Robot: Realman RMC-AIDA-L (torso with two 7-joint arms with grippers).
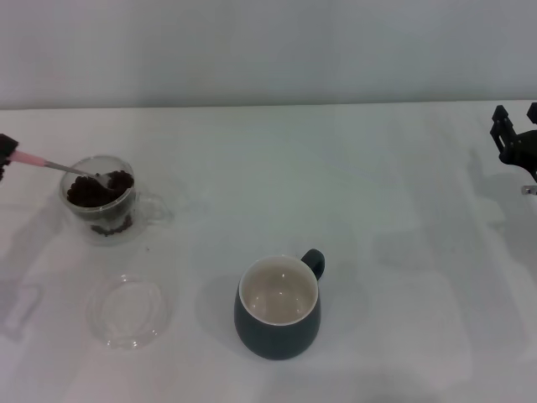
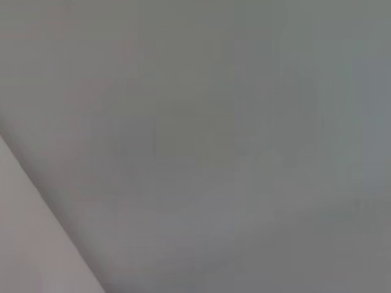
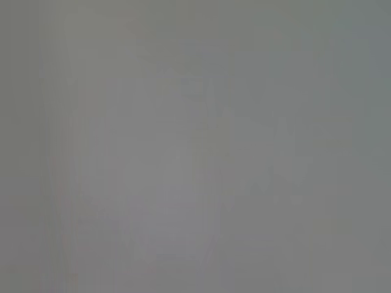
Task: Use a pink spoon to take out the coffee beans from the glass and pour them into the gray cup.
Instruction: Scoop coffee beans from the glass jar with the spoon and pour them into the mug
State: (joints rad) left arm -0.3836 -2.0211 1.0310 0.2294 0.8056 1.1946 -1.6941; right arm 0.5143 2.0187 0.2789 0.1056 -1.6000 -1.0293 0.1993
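Your left gripper (image 1: pixel 5 156), at the table's left edge, grips the pale pink handle of the pink spoon (image 1: pixel 59 165); its metal bowl dips into the dark coffee beans (image 1: pixel 99 191) in the clear glass (image 1: pixel 102 200). The blue-gray cup (image 1: pixel 278 308), cream inside, stands near centre beside a clear saucer (image 1: pixel 127 311). Your right gripper (image 1: pixel 513 134) hangs far right, fingers apart.

Left claw (image 1: pixel 5 154) black; right claw (image 1: pixel 516 134) black, blocky

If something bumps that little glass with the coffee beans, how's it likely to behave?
The glass looks small and thin-walled, so probably light and breakable. The coffee beans fill it high, so a tip would likely spill them. The pink spoon, held by the left gripper, leans inside and could lever it over.
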